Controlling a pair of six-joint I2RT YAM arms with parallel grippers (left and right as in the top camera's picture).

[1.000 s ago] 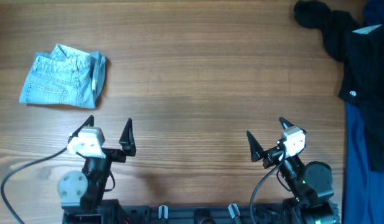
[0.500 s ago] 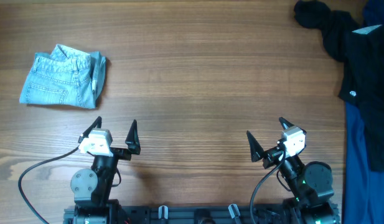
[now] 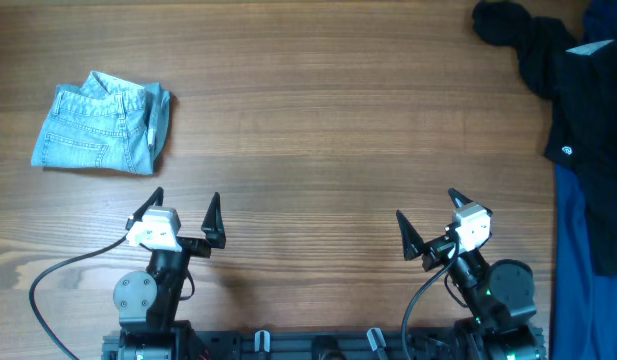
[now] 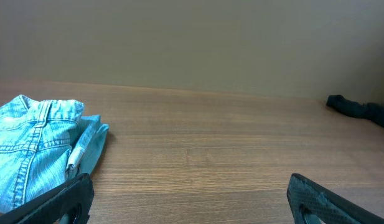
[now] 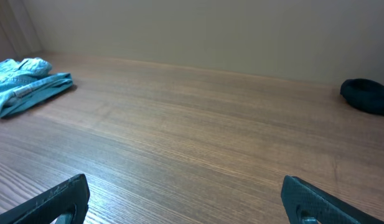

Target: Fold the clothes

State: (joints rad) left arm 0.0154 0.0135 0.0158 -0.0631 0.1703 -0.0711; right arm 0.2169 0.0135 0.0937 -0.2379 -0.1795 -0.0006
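Bench state, one instant.

- Denim shorts [image 3: 101, 125]: light faded blue, folded into a compact, roughly rectangular bundle. They lie flat on the counter [image 3: 318, 120] at its far left. A back pocket and its stitching face up, and the waistband runs along the far edge. The right edge of the bundle shows stacked layers. Nothing touches them.
- Left fingers [image 3: 211, 222]: spread wide apart, holding nothing. They sit at the near edge of the counter, just right of and nearer than the shorts, with bare wood between. In the left wrist view both finger tips frame the bottom corners. The shorts fill the lower left of that view, just ahead of the left tip. Whether that tip touches the fabric cannot be told from this view; the overhead view shows a gap.
- Right fingers [image 3: 408, 238]: also spread wide apart, holding nothing. They sit at the near edge toward the right side, well apart from the shorts. In the right wrist view the shorts are a small blue shape at far left across open wood.
- Black garment [image 3: 548, 60]: bunched at the far right corner, partly cut off by the frame. A small white mark shows on it.
- Dark blue fabric [image 3: 588, 220]: lies along the right edge, below and touching the black garment. It is near the right arm's base but clear of the fingers.
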